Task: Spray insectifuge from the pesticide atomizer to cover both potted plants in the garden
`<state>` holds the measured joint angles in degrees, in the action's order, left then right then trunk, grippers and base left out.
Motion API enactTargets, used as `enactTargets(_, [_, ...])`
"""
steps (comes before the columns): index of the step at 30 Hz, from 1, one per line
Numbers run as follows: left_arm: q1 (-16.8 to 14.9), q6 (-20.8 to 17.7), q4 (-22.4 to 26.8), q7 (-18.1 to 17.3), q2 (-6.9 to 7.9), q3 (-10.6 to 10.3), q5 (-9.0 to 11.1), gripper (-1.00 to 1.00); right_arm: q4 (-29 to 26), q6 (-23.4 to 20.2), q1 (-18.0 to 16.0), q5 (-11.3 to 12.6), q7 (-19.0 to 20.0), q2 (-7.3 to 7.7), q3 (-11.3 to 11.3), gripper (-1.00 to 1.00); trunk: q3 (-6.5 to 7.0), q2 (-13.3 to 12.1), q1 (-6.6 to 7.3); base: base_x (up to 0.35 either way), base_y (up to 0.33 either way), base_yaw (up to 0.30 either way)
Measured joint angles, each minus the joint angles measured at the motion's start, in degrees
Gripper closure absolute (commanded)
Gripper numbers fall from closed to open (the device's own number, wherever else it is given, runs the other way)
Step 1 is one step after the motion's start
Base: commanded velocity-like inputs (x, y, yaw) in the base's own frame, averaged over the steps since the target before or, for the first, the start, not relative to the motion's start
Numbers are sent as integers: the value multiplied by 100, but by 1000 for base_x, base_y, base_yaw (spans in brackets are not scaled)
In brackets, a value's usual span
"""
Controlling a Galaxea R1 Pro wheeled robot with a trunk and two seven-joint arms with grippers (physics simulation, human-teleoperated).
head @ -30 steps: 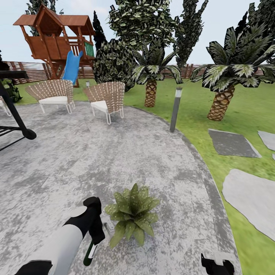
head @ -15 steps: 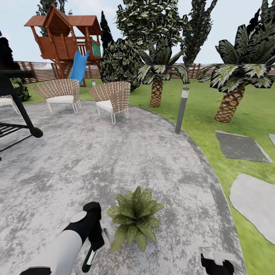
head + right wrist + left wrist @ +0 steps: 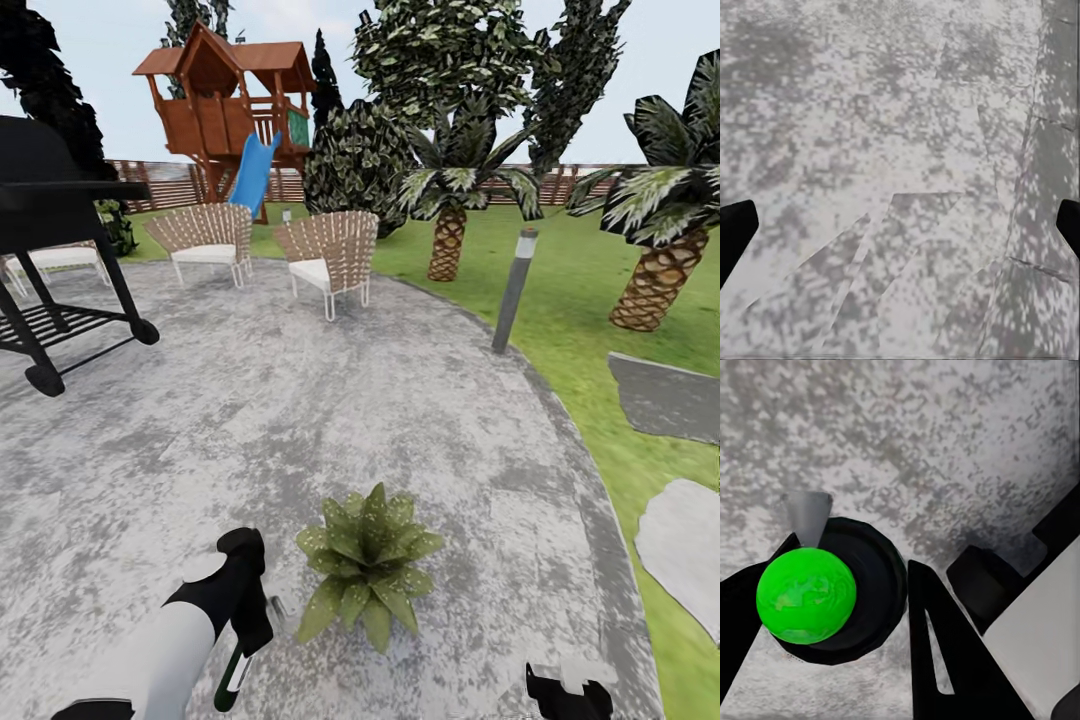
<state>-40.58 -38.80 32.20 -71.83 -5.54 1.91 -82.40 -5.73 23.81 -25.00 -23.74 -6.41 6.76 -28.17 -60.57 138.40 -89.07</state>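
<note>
On the grey stone patio (image 3: 300, 420) a potted plant (image 3: 368, 565), a low rosette of speckled green leaves, stands just ahead of me. My left gripper (image 3: 246, 628) hangs close to its left side, shut on the pesticide atomizer (image 3: 234, 676), whose dark green body with a white label points down. In the left wrist view the atomizer (image 3: 806, 595) shows a bright green round top and a grey nozzle, with black fingers (image 3: 941, 660) on both sides. My right gripper (image 3: 568, 696) sits low at the right and stands open (image 3: 900, 225) over bare stone. The second potted plant is out of view.
A black grill (image 3: 60, 200) stands at the left on the patio. Two wicker chairs (image 3: 330, 250) are at the far side, and a grey lamp post (image 3: 513, 290) is at the patio's right rim. Lawn with palms (image 3: 450, 230) and stepping stones (image 3: 665, 395) lies to the right.
The camera has turned left: the whole scene slid right and the grill came further into view. Both arms keep their pose, and the left gripper still holds the atomizer beside the plant.
</note>
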Motion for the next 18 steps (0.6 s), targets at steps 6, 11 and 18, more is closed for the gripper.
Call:
enactTargets(6, [0, 0, 17, 0, 32, 15, 0, 100, 0, 0, 0, 0, 1, 0, 0, -100, 0, 0, -1, -264, -157, 7])
enactTargets(11, [18, 4, -26, 179, 43, 175, 2, 100, 0, -1, 0, 0, 2, 3, -1, -100, 0, 0, 2, -69, -34, 0])
enactTargets(18, [35, -6, -218, 981, 44, 415, 432, 100, 0, -1, 5, -8, 2, 16, -1, -100, 0, 0, 2, -2, -1, 0])
